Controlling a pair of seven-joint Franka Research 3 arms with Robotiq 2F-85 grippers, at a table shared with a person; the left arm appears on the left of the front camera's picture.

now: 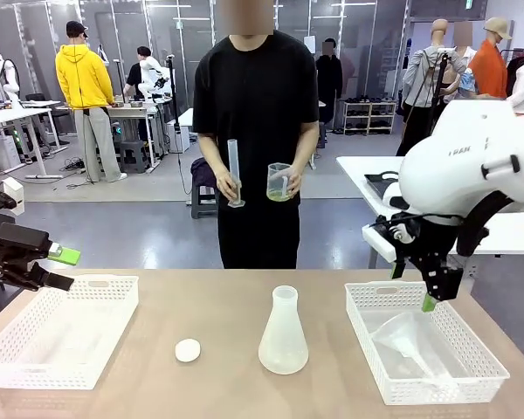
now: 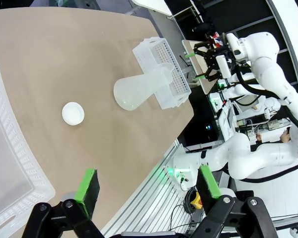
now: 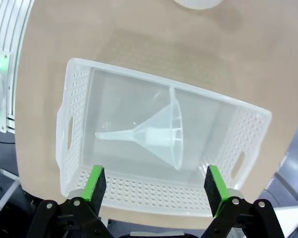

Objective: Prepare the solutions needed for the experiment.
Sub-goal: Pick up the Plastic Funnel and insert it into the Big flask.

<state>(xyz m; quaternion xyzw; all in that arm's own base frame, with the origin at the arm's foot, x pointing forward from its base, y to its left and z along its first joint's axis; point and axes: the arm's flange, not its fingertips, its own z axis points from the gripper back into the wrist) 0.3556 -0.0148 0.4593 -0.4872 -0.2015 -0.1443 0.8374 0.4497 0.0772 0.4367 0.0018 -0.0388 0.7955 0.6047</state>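
Right gripper (image 3: 155, 181), jaws wide, over the clear funnel (image 3: 159, 131) lying sideways in the basket (image 3: 69, 99) right of the conical flask (image 1: 284, 336), best pinched squarely across its rim; solutions (image 1: 279, 195) beyond the flask in a person's beaker (image 1: 279, 179); left gripper (image 2: 146, 191) wide, left of flask.

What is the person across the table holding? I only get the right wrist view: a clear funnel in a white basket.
Observer: A clear beaker of pale yellow-green liquid, plus a tall clear cylinder.
Operator: Where's the flask?
Observer: The frosted conical flask stands upright mid-table, a small white round cap on its left.
Operator: And the other arm?
Observer: The left gripper is open, near a second white perforated basket.
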